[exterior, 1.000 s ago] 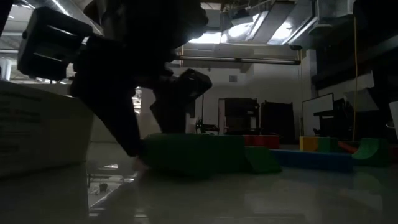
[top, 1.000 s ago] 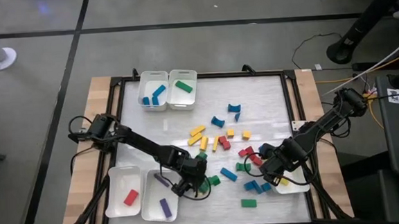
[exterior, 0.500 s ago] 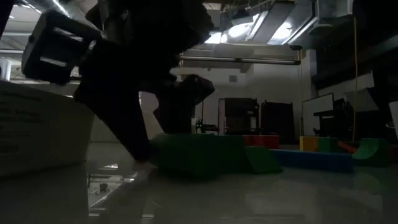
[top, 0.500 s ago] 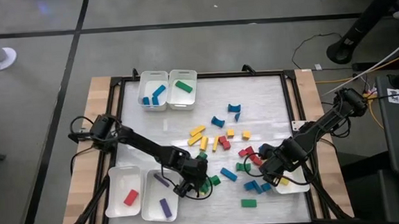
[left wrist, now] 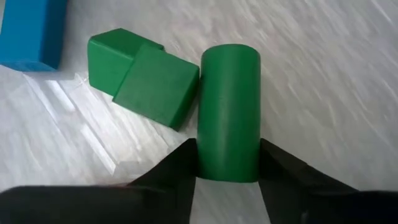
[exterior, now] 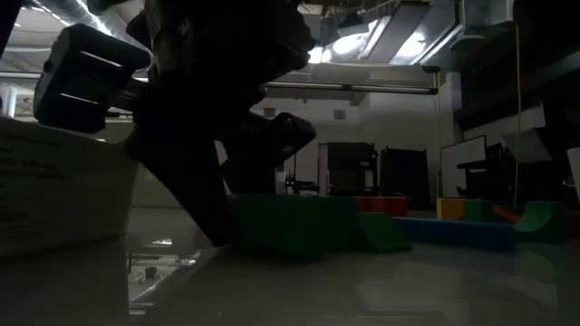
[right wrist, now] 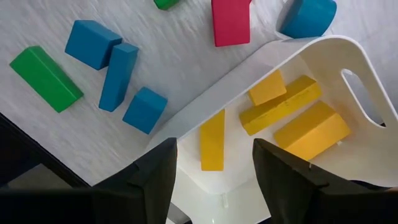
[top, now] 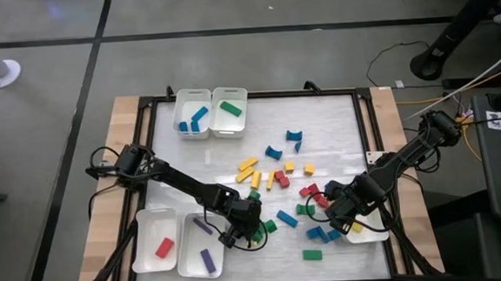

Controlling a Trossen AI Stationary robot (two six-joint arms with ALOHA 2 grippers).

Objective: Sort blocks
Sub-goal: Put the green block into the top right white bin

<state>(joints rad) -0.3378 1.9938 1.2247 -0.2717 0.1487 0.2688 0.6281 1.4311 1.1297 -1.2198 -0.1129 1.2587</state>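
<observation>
**Now the left claw grasps a green cylinder near the front trays**

Now the left gripper (left wrist: 227, 182) is low over the table (top: 328, 118), near the front edge, just beside the two white trays (top: 177, 258) at the front left corner. Its two fingers (left wrist: 177, 171) press on both sides of a green cylinder (left wrist: 229, 112) that lies flat on the table, so the claw is clenched on this block. A green cube (left wrist: 157, 86) touches the cylinder on one side, and a blue block (left wrist: 31, 31) is a little further away.

The right gripper (right wrist: 214, 165) hangs above the white tray (right wrist: 323, 56) near the front right corner of the table. Its fingers stand apart and hold nothing. Inside this tray lie several yellow blocks (right wrist: 311, 129). Just outside the tray wall are three blue blocks (right wrist: 118, 74), a green bar (right wrist: 45, 78) and a red block (right wrist: 231, 22).

Many other blocks (top: 274, 176) are spread over the middle of the table. Two more trays (top: 211, 111) stand at the back edge.
</observation>
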